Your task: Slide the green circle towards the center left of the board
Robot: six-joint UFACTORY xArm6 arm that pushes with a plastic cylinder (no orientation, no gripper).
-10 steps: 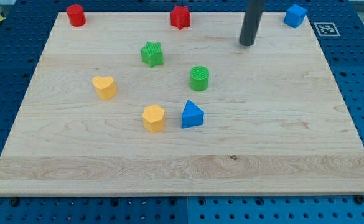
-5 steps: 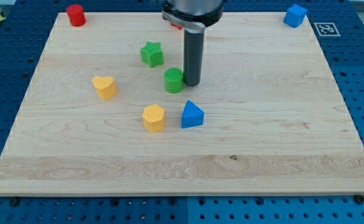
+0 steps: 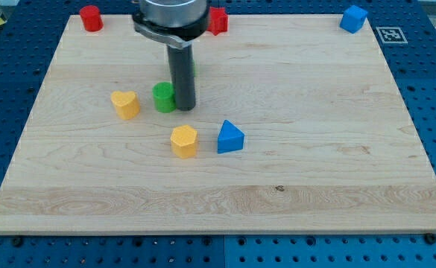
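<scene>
The rod is seen coming down from the board's top edge, left of centre, and my tip (image 3: 184,109) is set on the board (image 3: 337,149) directly against the right side of the green circle (image 3: 163,97). No claw is fitted, so no open or closed state can be given; only the plain rod end is presented.

The green circle is placed left of the board's middle, roughly halfway between the top and bottom edges, and is pressed between my tip on its right and open wood on its left. A yellow heart (image 3: 125,104) is found just beside it, toward the left edge, with a narrow gap between them.

A yellow hexagon (image 3: 183,141) is located below the tip, toward the bottom edge, and a blue triangle (image 3: 230,137) is set just to its right, apart from it.

A red cylinder (image 3: 91,18) is kept near the top left corner. A red block (image 3: 218,20) is seen at the top edge near the middle, partly hidden by the arm, so its shape cannot be told. A blue cube (image 3: 353,18) is kept near the top right corner.

A sliver of green (image 3: 194,68) is glimpsed beside the rod above the circle; its shape cannot be told.
</scene>
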